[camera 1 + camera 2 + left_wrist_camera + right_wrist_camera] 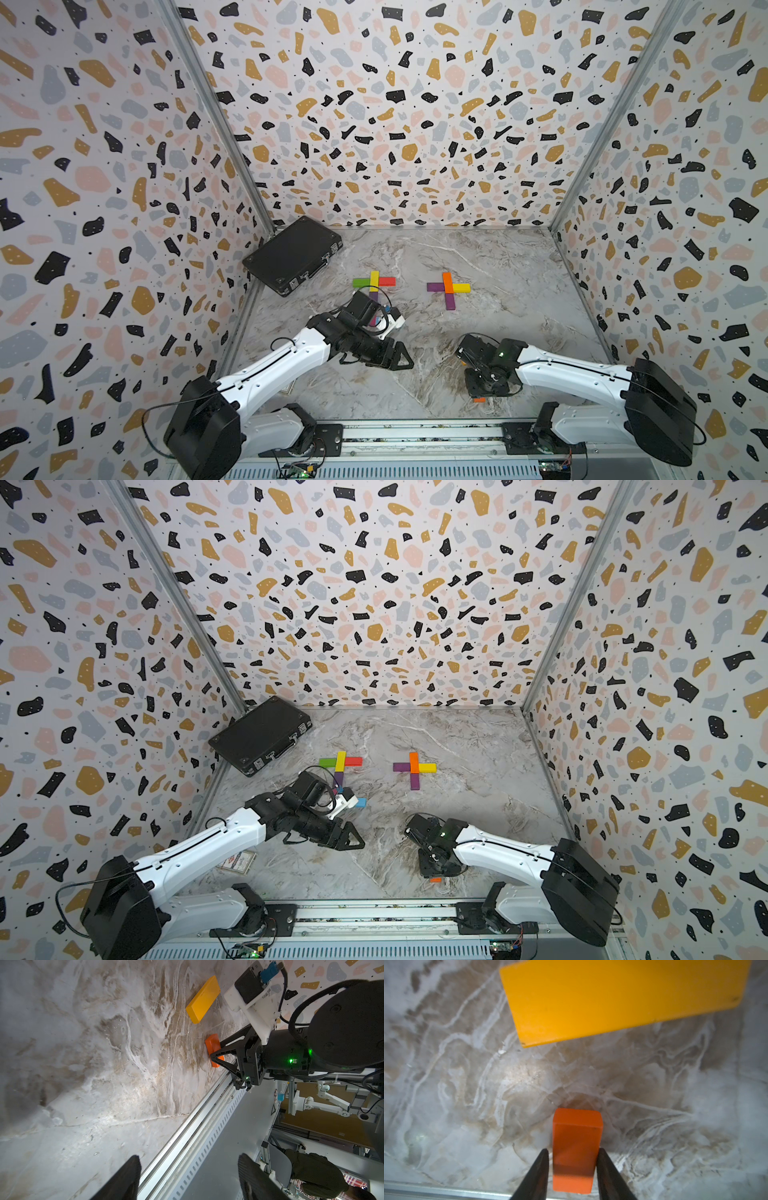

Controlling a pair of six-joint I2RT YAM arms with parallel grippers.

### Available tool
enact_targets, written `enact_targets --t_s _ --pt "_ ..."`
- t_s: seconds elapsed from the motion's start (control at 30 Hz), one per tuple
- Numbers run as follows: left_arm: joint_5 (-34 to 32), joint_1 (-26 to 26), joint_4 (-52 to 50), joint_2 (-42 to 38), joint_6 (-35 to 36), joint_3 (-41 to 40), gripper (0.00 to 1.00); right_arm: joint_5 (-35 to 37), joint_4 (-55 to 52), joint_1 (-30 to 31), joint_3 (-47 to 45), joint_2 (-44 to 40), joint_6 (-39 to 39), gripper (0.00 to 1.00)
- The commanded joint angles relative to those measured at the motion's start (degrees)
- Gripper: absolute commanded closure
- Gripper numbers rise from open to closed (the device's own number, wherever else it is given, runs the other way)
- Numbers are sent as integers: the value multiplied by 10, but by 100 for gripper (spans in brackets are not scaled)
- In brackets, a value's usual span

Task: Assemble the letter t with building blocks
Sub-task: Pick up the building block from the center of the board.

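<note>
A short orange block (577, 1136) lies flat on the marble table near its front edge; it also shows in the left wrist view (212, 1047) and in a top view (478, 400). My right gripper (573, 1152) points down over the orange block with a finger on each side, one touching and one a sliver away, still open. A longer yellow block (623, 997) lies just beyond. Two coloured crosses of blocks (374, 281) (448, 287) lie mid-table. My left gripper (405, 361) hovers open and empty; a blue block (360, 802) lies by its wrist.
A shut black case (293, 254) leans in the back left corner. A metal rail (415, 432) runs along the table's front edge, close to the orange block. A small printed card (237, 861) lies under the left arm. Patterned walls close three sides.
</note>
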Motion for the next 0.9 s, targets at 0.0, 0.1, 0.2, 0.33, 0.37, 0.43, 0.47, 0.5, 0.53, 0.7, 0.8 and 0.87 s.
enact_targets --t_s 0.0,0.1,0.2,0.33,0.37,0.43,0.47,0.5,0.53,0.7,0.8,0.87 --pt "1 -3 13 2 10 8 26 13 -11 3 1 -5 1 64" --pt "1 -3 14 2 10 8 25 17 -13 3 -2 -7 3 64" --pt "1 -3 15 3 11 7 25 18 -15 3 -1 0 3 65" --pt "1 -3 18 2 12 6 25 19 -18 3 2 1 1 69" --pt "2 -3 18 2 11 8 25 20 -23 3 3 -4 0 69" --pt "2 -3 18 3 11 11 25 22 -38 3 10 -18 4 70" --pt "3 -3 18 5 11 15 25 23 -49 3 15 -29 6 70" --pt "3 -3 19 5 10 18 25 25 -61 3 21 -40 6 70" --pt "4 -2 22 6 8 21 25 31 -78 3 30 -52 6 70" --pt "16 0 26 42 16 59 25 45 -132 -12 106 -63 -25 68" --pt "27 7 15 83 33 95 25 20 -136 -44 151 -34 -63 68" --pt "33 16 8 105 42 123 25 6 -141 -76 188 -8 -100 68"
